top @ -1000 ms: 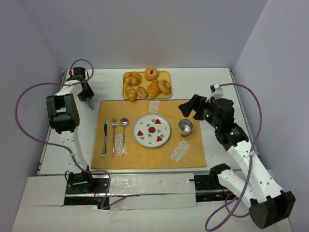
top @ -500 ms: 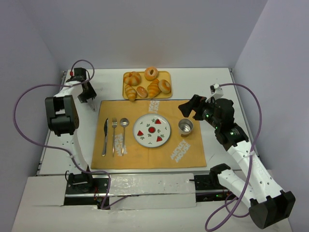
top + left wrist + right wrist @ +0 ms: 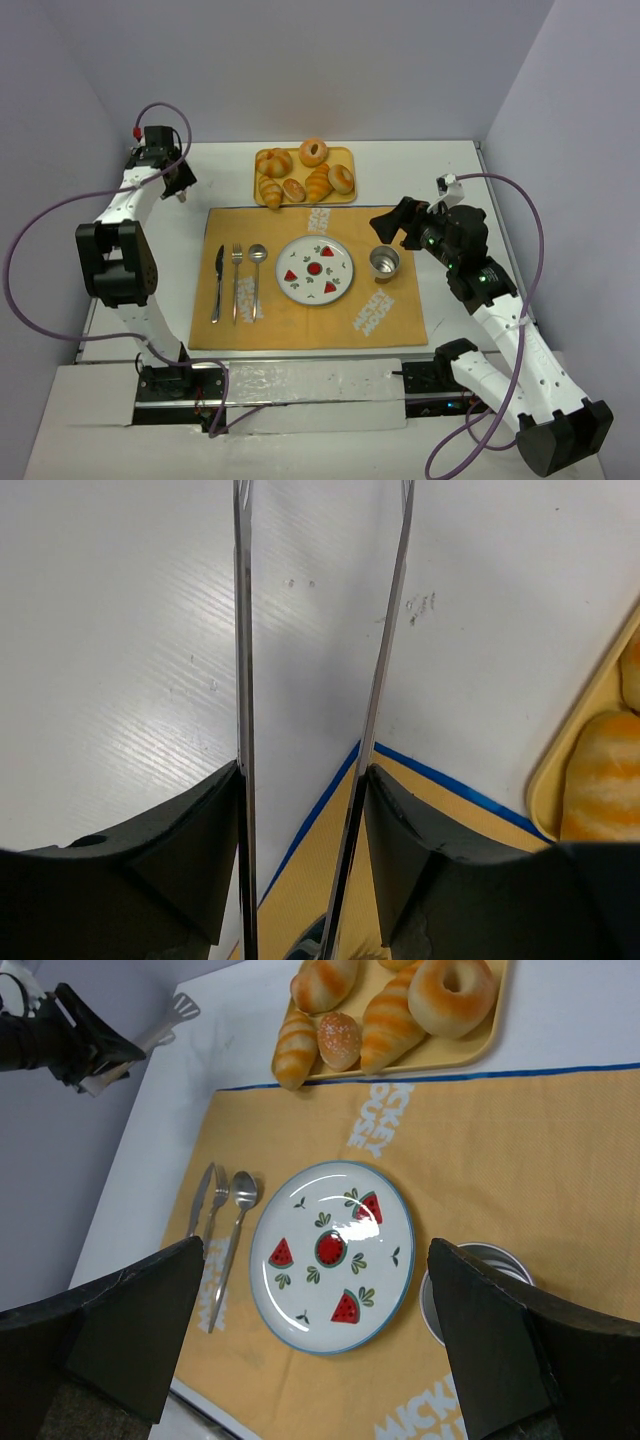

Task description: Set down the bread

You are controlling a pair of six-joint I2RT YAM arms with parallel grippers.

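Observation:
The bread, several golden croissants (image 3: 319,182) (image 3: 390,1015), lies on a yellow tray (image 3: 344,154) at the back of the table, with doughnuts and a small bun beside them. One croissant (image 3: 600,780) shows at the right edge of the left wrist view. My left gripper (image 3: 172,178) (image 3: 305,780) is left of the tray, shut on metal tongs (image 3: 242,630) (image 3: 168,1022) whose two blades stand a little apart with nothing between them. My right gripper (image 3: 392,222) (image 3: 320,1310) hangs wide open and empty above the metal cup by the watermelon plate (image 3: 315,270) (image 3: 300,1305).
An orange placemat (image 3: 300,330) (image 3: 520,1140) carries the plate, a metal cup (image 3: 384,262) (image 3: 480,1260) to its right, and a knife, fork and spoon (image 3: 236,280) (image 3: 225,1220) to its left. Walls close in the table's sides.
My left arm has swung back toward the far left corner, carrying the tongs with it. The right arm has not moved.

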